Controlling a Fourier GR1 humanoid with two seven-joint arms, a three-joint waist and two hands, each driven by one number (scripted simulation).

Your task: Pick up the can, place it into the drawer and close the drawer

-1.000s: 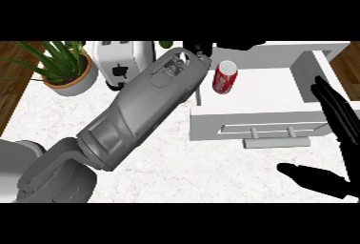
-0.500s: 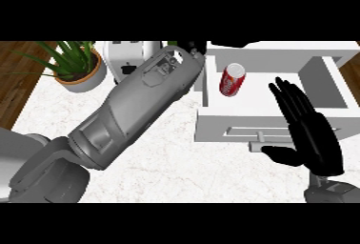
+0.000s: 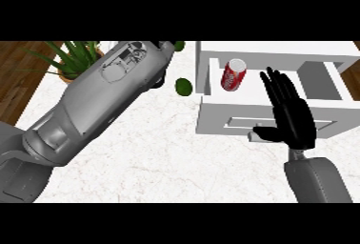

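A red can [image 3: 233,75] sits inside the open white drawer [image 3: 225,121], in its left part near the left wall. My right hand [image 3: 290,116] is open, its straight fingers pointing away from me; it lies over the drawer's front panel and the right of its inside, just right of the can and apart from it. My left forearm stretches diagonally from the lower left up to the picture's top. Only a small black part of the left hand [image 3: 166,45] shows there, left of the drawer.
A green round fruit [image 3: 184,86] lies on the marble counter just left of the drawer, and another green piece [image 3: 179,45] shows at the top edge. A potted plant [image 3: 74,59] stands at the far left. Wooden floor borders the counter's left side.
My right hand has risen from the lower right to stand over the drawer's front beside the can. The can stays in the drawer. The left forearm has shifted left.
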